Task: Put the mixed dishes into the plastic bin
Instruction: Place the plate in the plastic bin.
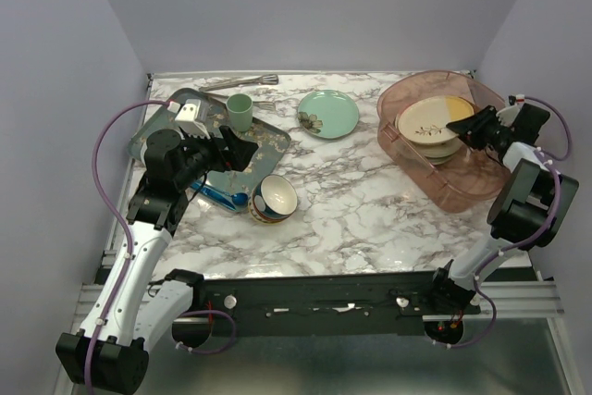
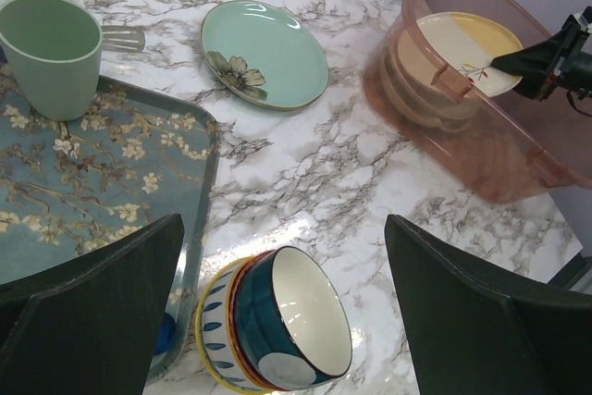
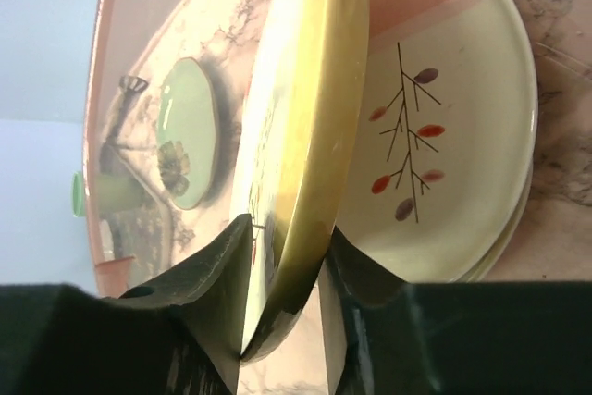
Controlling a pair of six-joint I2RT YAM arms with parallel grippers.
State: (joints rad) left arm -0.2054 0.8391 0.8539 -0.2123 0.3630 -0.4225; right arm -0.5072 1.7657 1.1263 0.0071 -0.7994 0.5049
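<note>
Sitting by the table's (image 1: 370,210) right edge, the bin (image 1: 455,188) holds a plate stack (image 3: 462,90). The right gripper (image 1: 455,127) pinches the yellow plate's (image 1: 425,119) rim above it. The mint plate (image 1: 327,113) and bowl (image 1: 273,198) lie in open room; the left gripper (image 1: 245,153) gapes wide.

Worktop (image 1: 370,201): white marble pattern with grey veins.
Tray (image 1: 270,141): rectangular, dark green with pale blossom branches, lying flat at the back left.
Cup (image 1: 240,111): pale green, upright on the tray's far corner.
Tongs (image 1: 242,82): metal, lying on the worktop behind the tray.
Slotted utensil (image 2: 122,39): metal, just beside the cup.
Spoon (image 1: 222,196): blue, at the tray's near edge.
</note>
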